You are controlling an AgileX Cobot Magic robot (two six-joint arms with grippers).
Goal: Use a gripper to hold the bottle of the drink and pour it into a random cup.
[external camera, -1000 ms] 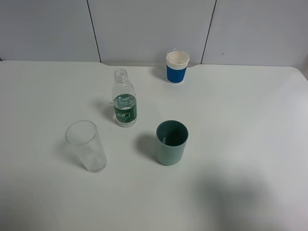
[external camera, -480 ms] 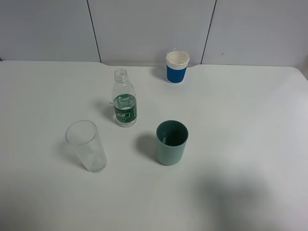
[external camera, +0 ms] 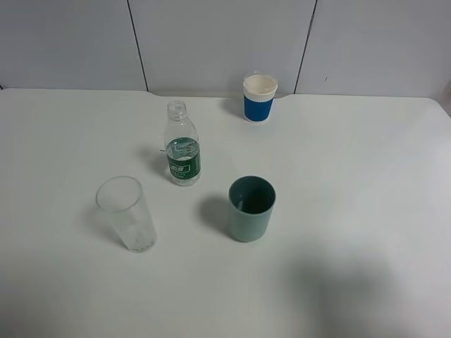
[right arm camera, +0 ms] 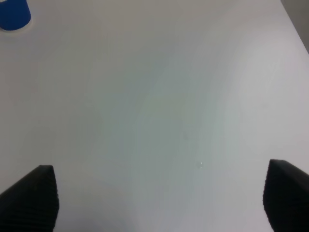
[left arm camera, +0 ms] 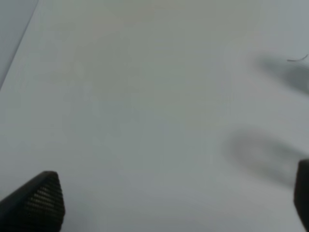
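Since the bottle of the drink (external camera: 182, 149) stands upright and uncapped on the bench (external camera: 366, 169), behind and left of the teal cup (external camera: 251, 208), grip it across the labelled middle. Both hands, left hand (left arm camera: 164, 203) and right hand (right arm camera: 159, 193), are spread wide over bare bench, holding nothing; either should approach level to avoid tipping it toward the clear tumbler (external camera: 127, 214).

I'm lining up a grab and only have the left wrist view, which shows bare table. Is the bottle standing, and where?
Observer: The bottle stands upright, uncapped, left of the table's middle in the high view.
Operator: Any cup close by?
Observer: A teal cup stands upright to the bottle's right, nearer the camera, apart from it.
Operator: Is the right gripper busy?
Observer: No, the right gripper is open and holds nothing.
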